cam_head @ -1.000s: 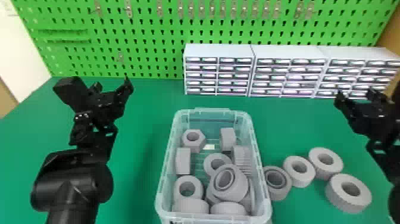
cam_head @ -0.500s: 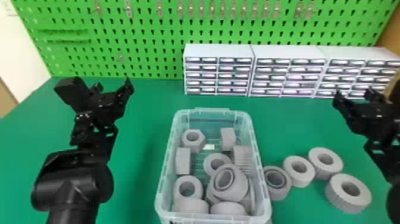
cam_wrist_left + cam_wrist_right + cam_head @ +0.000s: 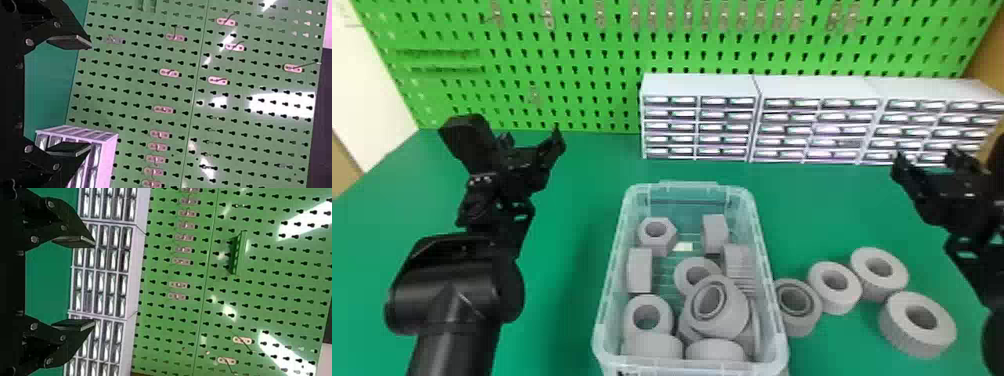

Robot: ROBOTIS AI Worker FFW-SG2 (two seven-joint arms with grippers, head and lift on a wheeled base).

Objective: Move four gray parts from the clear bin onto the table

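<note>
In the head view, the clear bin (image 3: 612, 280) holds several gray parts, among them a hex nut (image 3: 664, 245) toward its far end and a ring (image 3: 727, 320) lying tilted on others near its front. Four gray rings, one of them a ring (image 3: 922, 340), lie on the table right of the bin. My left gripper (image 3: 532, 135) is above the table, left of the bin; my right gripper (image 3: 929, 157) is at the right, beyond the loose rings. Both stand open and hold nothing: left gripper (image 3: 88, 96) in the left wrist view, right gripper (image 3: 94, 284) in the right wrist view.
Behind the green table (image 3: 572, 210) stand white drawer cabinets (image 3: 702, 85), with a green pegboard (image 3: 592, 90) at their back. Metal hooks hang on the pegboard. The bin's right wall is next to the nearest loose ring.
</note>
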